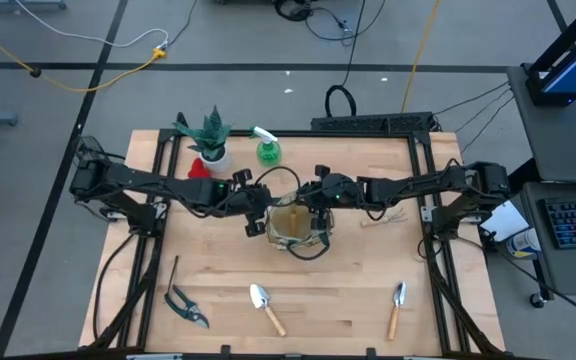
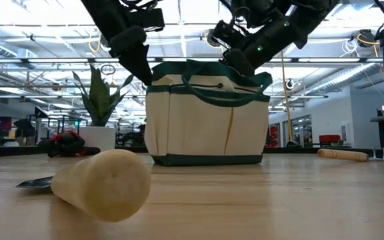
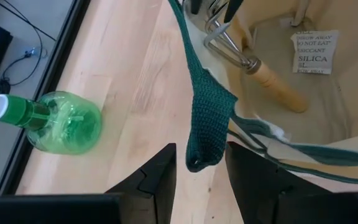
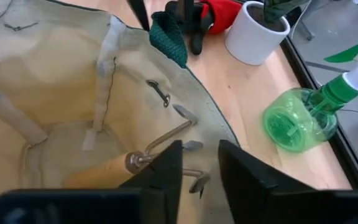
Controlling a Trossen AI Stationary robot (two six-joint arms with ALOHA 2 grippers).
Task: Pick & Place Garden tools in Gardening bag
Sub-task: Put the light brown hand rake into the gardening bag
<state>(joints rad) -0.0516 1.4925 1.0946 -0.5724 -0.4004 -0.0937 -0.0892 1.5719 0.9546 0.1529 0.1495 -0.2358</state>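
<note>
Hand rake point(image 4: 138, 163): lay inside the gardening bag point(image 1: 290, 226), handle down, tines toward the rim.
My left gripper point(image 3: 199, 168): fingers apart around the handle loop point(image 3: 207, 118).
My right gripper point(image 4: 199, 163): fingers apart above the tines.

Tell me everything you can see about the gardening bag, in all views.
The gardening bag is a round beige canvas tote with dark green trim, outer pockets and dark loop handles. It stands upright and open mid-table. Inside lie a wooden-handled metal tool and a small white packet. The left gripper has a green handle loop between its jaws; the right gripper hovers over the opening.
</note>
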